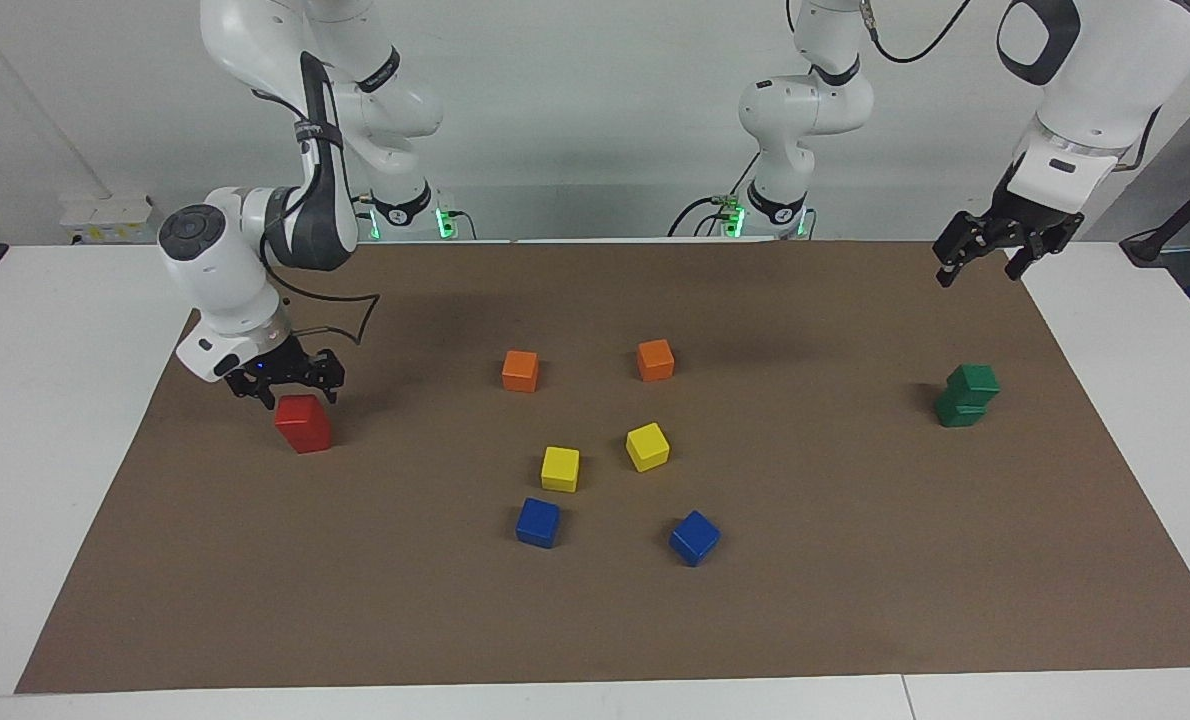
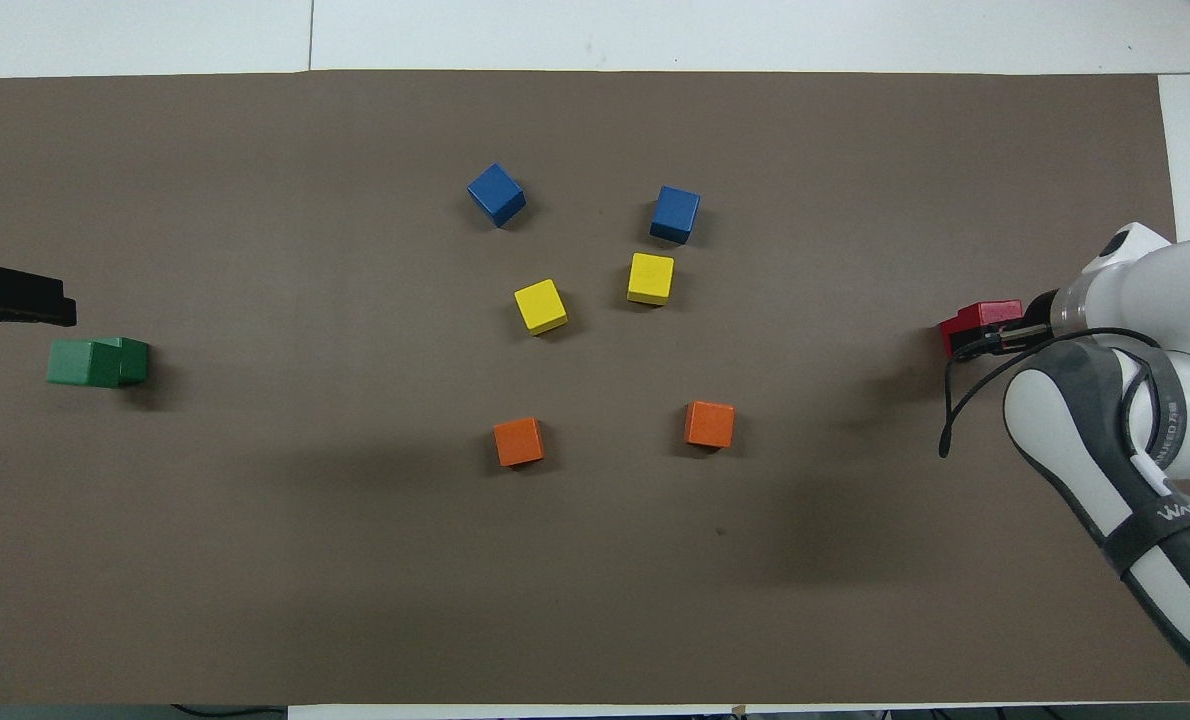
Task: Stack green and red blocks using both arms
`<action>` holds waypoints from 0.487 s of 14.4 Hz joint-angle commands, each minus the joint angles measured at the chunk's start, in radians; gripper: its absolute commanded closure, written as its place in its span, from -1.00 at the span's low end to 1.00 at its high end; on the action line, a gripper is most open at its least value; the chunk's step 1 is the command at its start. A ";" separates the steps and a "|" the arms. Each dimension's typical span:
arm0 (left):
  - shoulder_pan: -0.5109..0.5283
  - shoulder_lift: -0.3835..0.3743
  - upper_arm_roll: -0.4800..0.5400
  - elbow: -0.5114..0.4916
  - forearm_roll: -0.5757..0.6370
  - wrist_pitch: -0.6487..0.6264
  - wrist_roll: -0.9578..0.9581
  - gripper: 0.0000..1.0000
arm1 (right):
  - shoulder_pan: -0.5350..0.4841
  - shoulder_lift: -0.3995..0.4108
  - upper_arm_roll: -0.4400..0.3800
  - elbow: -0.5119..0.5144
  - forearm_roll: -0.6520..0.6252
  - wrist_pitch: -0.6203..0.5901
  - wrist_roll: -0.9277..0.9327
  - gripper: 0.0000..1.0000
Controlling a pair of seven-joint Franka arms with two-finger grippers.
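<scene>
Right claw [image 1: 285,392] open, empty, directly above stack of red cubes [image 1: 303,423], frame left; clearance upward. Left claw [image 1: 985,262] open, waiting upper right.

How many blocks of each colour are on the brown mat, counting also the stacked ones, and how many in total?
Red blocks: 2, stacked at the right arm's end
Green blocks: 2, stacked at the left arm's end
Orange blocks: 2
Yellow blocks: 2
Blue blocks: 2
Total: 10
</scene>
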 commanded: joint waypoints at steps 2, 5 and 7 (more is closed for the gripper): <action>-0.004 -0.005 0.007 0.002 -0.004 -0.002 -0.003 -1.00 | 0.011 -0.016 0.021 0.062 0.006 -0.065 0.037 -1.00; -0.007 -0.005 0.007 0.002 -0.004 -0.002 -0.004 -1.00 | 0.061 -0.050 0.024 0.224 0.006 -0.283 0.118 -1.00; -0.007 -0.005 0.007 0.002 -0.004 -0.002 -0.004 -1.00 | 0.071 -0.086 0.026 0.278 0.007 -0.358 0.123 -1.00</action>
